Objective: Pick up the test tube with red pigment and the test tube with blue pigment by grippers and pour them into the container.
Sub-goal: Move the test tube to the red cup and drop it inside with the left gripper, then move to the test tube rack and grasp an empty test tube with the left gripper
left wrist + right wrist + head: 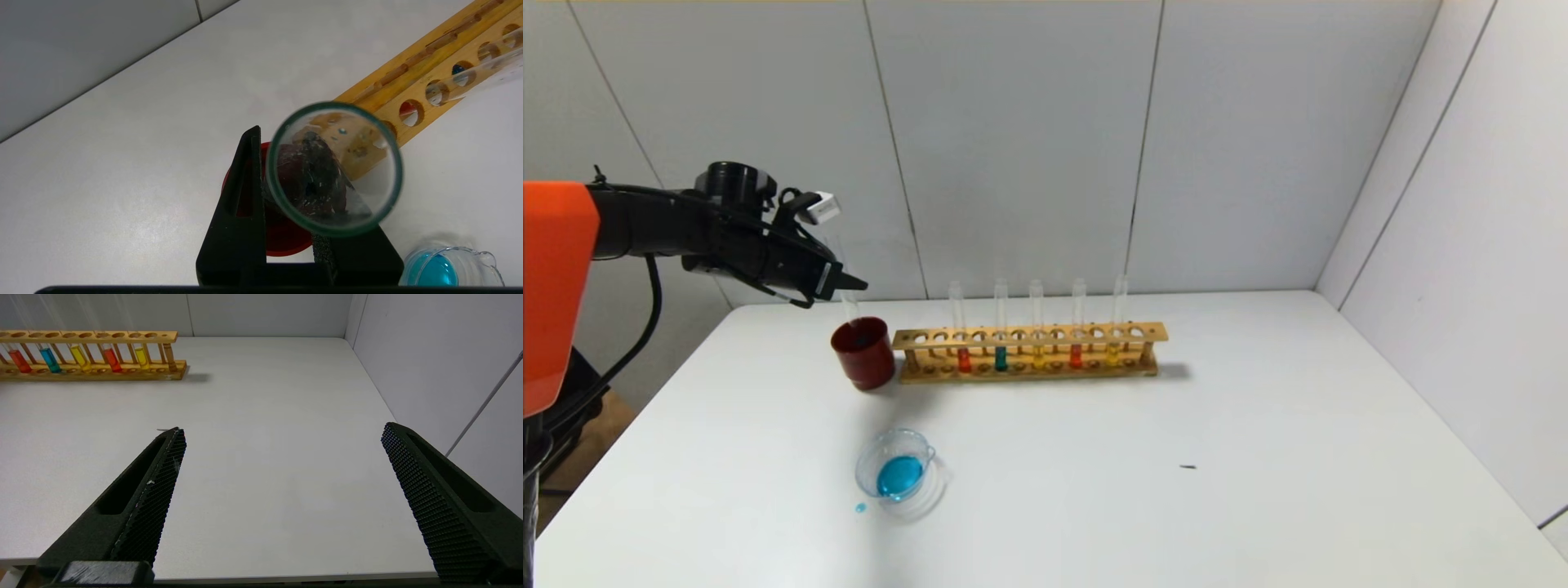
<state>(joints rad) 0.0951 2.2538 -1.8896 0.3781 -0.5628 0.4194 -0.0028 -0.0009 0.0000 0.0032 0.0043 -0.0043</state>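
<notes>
Head view: the left gripper [845, 282] holds an emptied test tube [849, 306] upright over the dark red cup [863, 353], left of the wooden rack [1029, 353]. The container [896, 471] sits nearer, holding blue liquid.

Left wrist view: the fingers [241, 212] clamp that tube [333, 167].

Right wrist view: the right gripper [282, 437] hangs wide open — well right of the rack, where the test tube with red pigment [18, 360] stands.

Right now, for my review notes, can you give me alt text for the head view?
The left tool holds an emptied test tube upright, its bottom inside a dark red cup at the left end of a wooden rack with five tubes. Nearer the camera, the glass container holds blue liquid, with a blue drop on the white table.
</notes>
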